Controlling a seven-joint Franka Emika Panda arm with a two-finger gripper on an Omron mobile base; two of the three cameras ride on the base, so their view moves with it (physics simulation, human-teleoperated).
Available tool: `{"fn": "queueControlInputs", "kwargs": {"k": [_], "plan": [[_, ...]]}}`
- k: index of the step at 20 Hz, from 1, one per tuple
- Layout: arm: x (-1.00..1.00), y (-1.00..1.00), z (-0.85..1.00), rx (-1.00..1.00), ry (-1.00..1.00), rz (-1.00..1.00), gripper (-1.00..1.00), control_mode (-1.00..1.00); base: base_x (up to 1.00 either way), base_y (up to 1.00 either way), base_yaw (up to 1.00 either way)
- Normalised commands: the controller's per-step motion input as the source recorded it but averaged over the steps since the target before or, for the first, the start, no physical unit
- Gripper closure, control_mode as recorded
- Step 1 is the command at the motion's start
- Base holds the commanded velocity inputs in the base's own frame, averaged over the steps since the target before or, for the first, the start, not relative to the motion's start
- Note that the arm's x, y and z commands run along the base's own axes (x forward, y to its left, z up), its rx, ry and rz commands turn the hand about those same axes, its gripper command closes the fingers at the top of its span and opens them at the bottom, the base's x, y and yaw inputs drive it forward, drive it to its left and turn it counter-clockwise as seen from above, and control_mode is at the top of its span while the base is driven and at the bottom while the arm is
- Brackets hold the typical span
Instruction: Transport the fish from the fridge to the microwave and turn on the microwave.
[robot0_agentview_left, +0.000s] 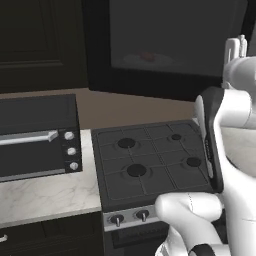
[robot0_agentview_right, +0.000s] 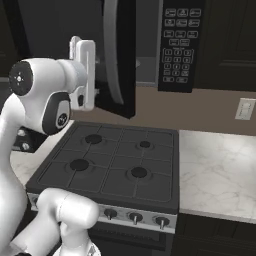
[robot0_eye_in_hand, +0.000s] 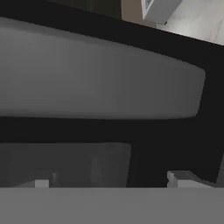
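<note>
Above the gas cooktop (robot0_agentview_right: 112, 165), the black microwave (robot0_agentview_left: 165, 45) hangs with its door (robot0_agentview_right: 120, 55) swung open (keypad (robot0_agentview_right: 179, 45) beside it). The red-orange fish (robot0_agentview_left: 148, 56) lies inside, probably light, slippery, best gripped mid-body. The pincer (robot0_eye_in_hand: 109, 181) stands wide open, holding nothing.

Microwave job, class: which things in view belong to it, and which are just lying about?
Belonging: microwave; fish, dim behind the door glass; gripper, open.
Lying about: stove; toaster oven; wall socket.
</note>
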Motion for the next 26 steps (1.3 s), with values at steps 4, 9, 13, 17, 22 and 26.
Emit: {"fn": "queueControlInputs", "kwargs": {"k": [4, 9, 13, 17, 22, 26], "plan": [[0.64, -0.25, 0.00, 0.00, 0.08, -0.05, -1.00, -1.00, 0.00, 0.00, 0.00], [0.62, -0.23, -0.02, -0.04, 0.09, -0.06, -1.00, -1.00, 0.00, 0.00, 0.00], [0.50, -0.14, -0.02, -0.08, 0.04, -0.07, -1.00, -1.00, 0.00, 0.00, 0.00], [0.47, -0.12, -0.10, -0.06, 0.04, -0.05, -1.00, -1.00, 0.00, 0.00, 0.00], [0.36, -0.10, -0.14, -0.02, 0.00, -0.01, -1.00, -1.00, 0.00, 0.00, 0.00], [0.20, -0.05, -0.09, 0.01, 0.00, 0.00, -1.00, -1.00, 0.00, 0.00, 0.00]]}}
